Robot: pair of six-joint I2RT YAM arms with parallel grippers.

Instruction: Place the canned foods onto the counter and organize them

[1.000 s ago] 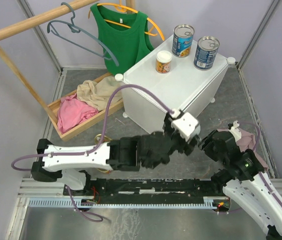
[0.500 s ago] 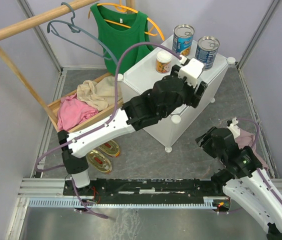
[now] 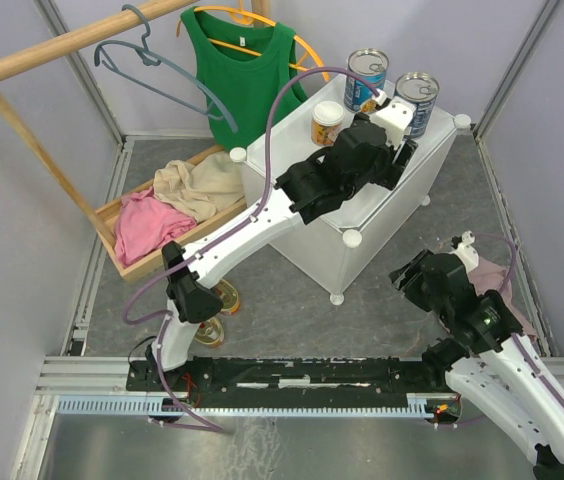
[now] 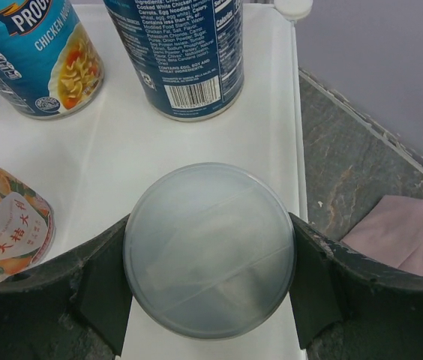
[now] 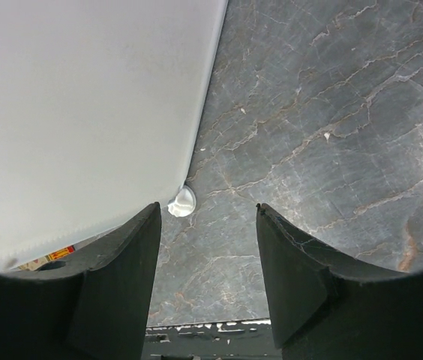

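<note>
Squarely inside the left hand (image 4: 211,259) sits the white-lidded can (image 4: 209,240).

The left gripper (image 4: 210,244) is clamped around a small lidded can (image 4: 208,277) that fills its span. Straight ahead a tall soup can (image 4: 189,52) blocks the way. A second soup can (image 4: 39,52) stands ahead-left, with a narrow gap between the two. Near its left finger stands an orange-labelled can (image 4: 5,225). A band of bare counter (image 4: 121,142) lies free ahead, short of the tall cans. Just right, the counter's edge drops to grey floor (image 4: 346,172), where a pink cloth (image 4: 414,240) lies. The right gripper (image 5: 208,247), jaws apart and empty, has the counter's side wall (image 5: 84,112) and foot (image 5: 182,202) on its left. Ahead and right is bare floor.
</note>
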